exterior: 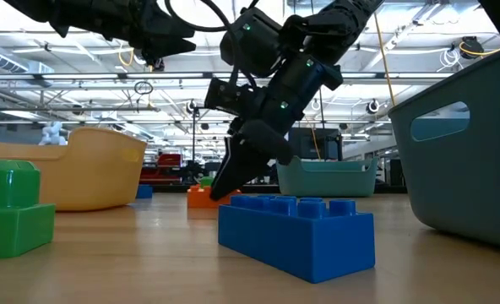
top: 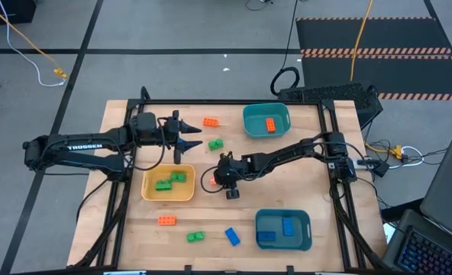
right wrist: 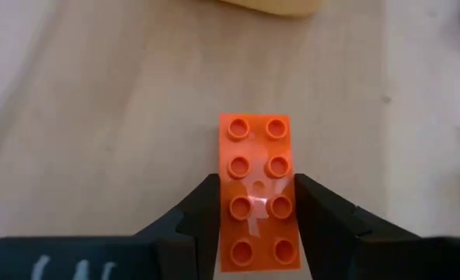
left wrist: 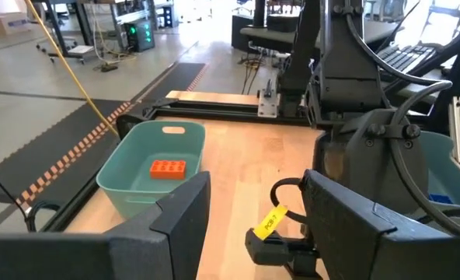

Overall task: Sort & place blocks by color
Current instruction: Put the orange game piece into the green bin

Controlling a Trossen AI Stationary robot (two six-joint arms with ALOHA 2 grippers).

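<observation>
One orange block [right wrist: 256, 190], between right jaws

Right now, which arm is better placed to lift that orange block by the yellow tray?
Right. The right gripper already straddles the orange block on the table, fingers on both long sides. The left gripper is open and hovers farther off.

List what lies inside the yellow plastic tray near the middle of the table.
In the high view, the yellow plastic tray holds green studded toy bricks, apparently two or three lying close together. Anything beneath them is covered and cannot be seen.
</observation>
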